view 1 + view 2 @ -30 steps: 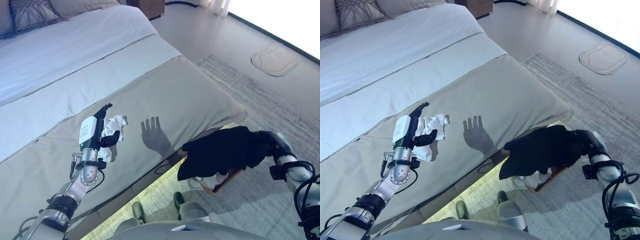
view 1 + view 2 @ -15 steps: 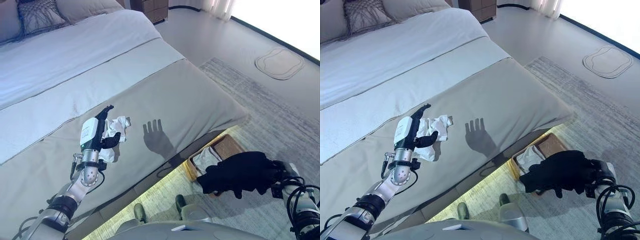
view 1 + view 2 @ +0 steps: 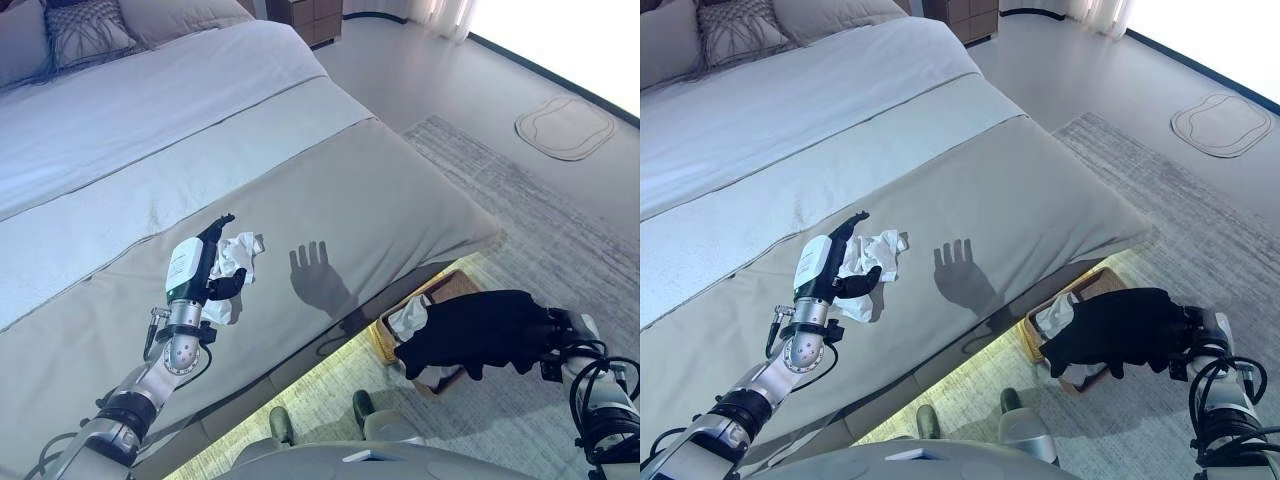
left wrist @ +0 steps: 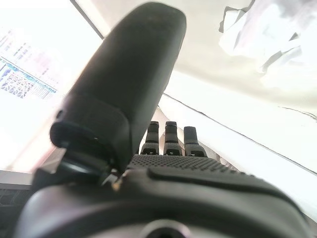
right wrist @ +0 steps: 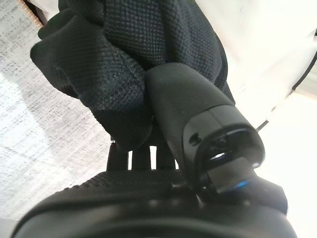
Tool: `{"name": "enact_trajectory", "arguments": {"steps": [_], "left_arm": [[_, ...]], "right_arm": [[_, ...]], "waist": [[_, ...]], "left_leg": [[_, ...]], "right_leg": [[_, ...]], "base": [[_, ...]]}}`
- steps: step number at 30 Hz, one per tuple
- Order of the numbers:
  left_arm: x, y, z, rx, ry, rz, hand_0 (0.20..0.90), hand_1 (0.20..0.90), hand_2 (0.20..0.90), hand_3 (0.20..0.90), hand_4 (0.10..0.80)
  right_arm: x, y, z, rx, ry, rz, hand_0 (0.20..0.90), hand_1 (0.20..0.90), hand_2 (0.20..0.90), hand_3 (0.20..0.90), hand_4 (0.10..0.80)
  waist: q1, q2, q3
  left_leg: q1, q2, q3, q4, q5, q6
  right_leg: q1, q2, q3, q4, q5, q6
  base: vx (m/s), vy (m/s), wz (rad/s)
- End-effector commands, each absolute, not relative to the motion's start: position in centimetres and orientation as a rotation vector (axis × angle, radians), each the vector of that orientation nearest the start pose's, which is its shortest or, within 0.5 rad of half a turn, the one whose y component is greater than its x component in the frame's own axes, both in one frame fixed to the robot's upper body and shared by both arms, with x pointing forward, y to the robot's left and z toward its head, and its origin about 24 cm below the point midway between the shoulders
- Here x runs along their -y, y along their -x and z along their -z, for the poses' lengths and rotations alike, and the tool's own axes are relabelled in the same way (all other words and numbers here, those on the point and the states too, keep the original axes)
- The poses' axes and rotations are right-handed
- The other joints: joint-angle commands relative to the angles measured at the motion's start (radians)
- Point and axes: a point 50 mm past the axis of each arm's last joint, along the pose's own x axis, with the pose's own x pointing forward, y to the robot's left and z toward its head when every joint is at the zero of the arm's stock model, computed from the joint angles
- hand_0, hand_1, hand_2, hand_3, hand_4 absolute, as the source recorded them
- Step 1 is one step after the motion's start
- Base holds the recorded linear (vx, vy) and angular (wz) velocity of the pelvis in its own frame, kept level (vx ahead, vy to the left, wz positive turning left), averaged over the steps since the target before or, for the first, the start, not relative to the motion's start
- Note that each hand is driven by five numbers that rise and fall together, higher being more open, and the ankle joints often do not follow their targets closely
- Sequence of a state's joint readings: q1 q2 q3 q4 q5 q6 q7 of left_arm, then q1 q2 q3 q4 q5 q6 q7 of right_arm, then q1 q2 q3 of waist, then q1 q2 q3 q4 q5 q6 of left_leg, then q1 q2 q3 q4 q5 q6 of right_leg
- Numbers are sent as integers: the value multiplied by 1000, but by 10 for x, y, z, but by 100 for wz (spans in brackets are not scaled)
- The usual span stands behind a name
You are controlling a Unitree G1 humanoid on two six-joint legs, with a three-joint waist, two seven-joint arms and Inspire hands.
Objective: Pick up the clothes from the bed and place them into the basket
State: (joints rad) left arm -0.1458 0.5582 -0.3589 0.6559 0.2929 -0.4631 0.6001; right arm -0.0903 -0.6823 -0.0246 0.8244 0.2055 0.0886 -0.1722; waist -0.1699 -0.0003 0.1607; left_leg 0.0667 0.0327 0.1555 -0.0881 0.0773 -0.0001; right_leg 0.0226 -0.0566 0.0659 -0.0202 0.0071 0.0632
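A crumpled white cloth (image 3: pixel 238 255) lies on the grey bed cover (image 3: pixel 380 190) near the bed's foot. My left hand (image 3: pixel 190 270) stands over the bed just beside it, open, fingers straight, not holding it; the cloth shows past the thumb in the left wrist view (image 4: pixel 267 34). My right hand (image 3: pixel 558 330) is shut on a black garment (image 3: pixel 480 330), which hangs bunched over a brown wicker basket (image 3: pixel 452 284) on the floor beside the bed. In the right wrist view the thumb (image 5: pixel 193 94) presses the black garment (image 5: pixel 124 49). A white garment (image 3: pixel 408 315) lies in the basket.
The bed's edge drops off just left of the basket. A grey rug (image 3: pixel 540 230) covers the floor under the basket. Pillows (image 3: pixel 80 25) lie at the bed's head. A flat round mat (image 3: pixel 565 125) lies on the floor far right.
My right hand has come down and back toward me with the black garment, which now hangs lower and more bunched over the basket. The left hand has stayed by the white cloth.
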Motion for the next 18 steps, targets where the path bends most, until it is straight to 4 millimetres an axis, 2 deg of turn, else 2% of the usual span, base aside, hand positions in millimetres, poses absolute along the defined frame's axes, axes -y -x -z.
{"name": "enact_trajectory", "arguments": {"steps": [1,2,3,10,18], "left_arm": [[-235,-277,-36,320,-792,-165,900,900,900,900,800],[-234,-277,-36,321,-791,-165,900,900,900,900,800],[-234,-278,-36,321,-791,-164,900,900,900,900,800],[-237,-278,-37,318,-796,-163,900,900,900,900,800],[-237,-277,-38,332,-790,-170,900,900,900,900,800]], "right_arm": [[404,-235,-41,-470,607,591,300,300,300,200,100],[403,-236,-40,-484,607,573,524,524,524,461,361],[402,-237,-36,-512,620,546,900,900,900,900,800],[400,-235,-29,-563,651,520,900,900,900,900,800],[401,-224,-15,-619,627,516,900,900,900,900,800]], "waist": [[27,-8,-42],[29,-8,-41],[32,-8,-40],[42,-11,-36],[48,-13,-26]], "left_leg": [[6,4,-66,43,-94,1],[6,4,-67,42,-93,0],[5,3,-70,42,-92,0],[3,5,-78,43,-90,0],[1,6,-87,46,-90,2]], "right_leg": [[-67,1,-16,90,37,1],[-67,0,-18,90,37,0],[-66,0,-20,90,36,-1],[-66,-2,-28,96,31,-2],[-64,-4,-32,99,28,-2]], "base": [[7,-2,8],[14,-5,10],[13,-6,9],[4,-3,1],[4,-1,0]]}}
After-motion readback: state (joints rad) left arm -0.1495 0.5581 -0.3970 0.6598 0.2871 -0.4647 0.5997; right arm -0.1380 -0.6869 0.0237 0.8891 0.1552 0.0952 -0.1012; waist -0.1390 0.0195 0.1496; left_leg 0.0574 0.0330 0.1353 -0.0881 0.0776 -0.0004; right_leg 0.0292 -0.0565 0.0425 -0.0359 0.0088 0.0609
